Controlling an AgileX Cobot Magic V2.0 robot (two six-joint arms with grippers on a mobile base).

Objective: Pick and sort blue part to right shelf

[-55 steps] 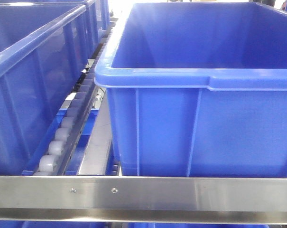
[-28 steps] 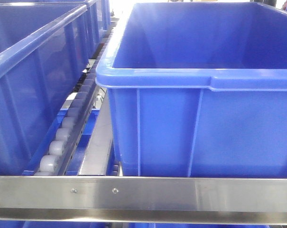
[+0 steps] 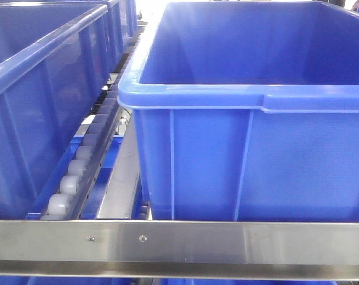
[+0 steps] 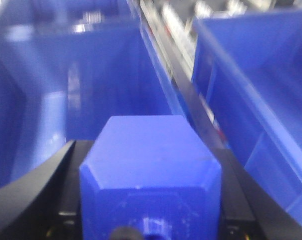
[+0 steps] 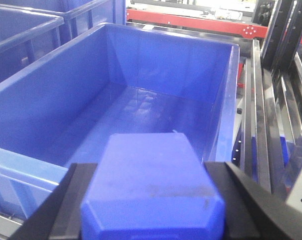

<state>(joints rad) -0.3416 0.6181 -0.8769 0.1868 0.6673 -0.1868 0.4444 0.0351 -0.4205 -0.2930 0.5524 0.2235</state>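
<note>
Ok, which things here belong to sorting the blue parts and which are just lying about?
Job: left gripper holding blue part; right gripper holding second blue part; right shelf; its blue crates.
Lying about: red beam; black uprights.

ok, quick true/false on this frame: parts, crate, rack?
1. Each arm's jaws grip a blue part: left part, right part. True.
2. The crate ahead of the right part already holds parts. False: the floor that shows is bare.
3. The front rail is steel. True.
4. The rollers are red. False: they are grey.
5. An arm shows in the front view. False: none does.
</note>
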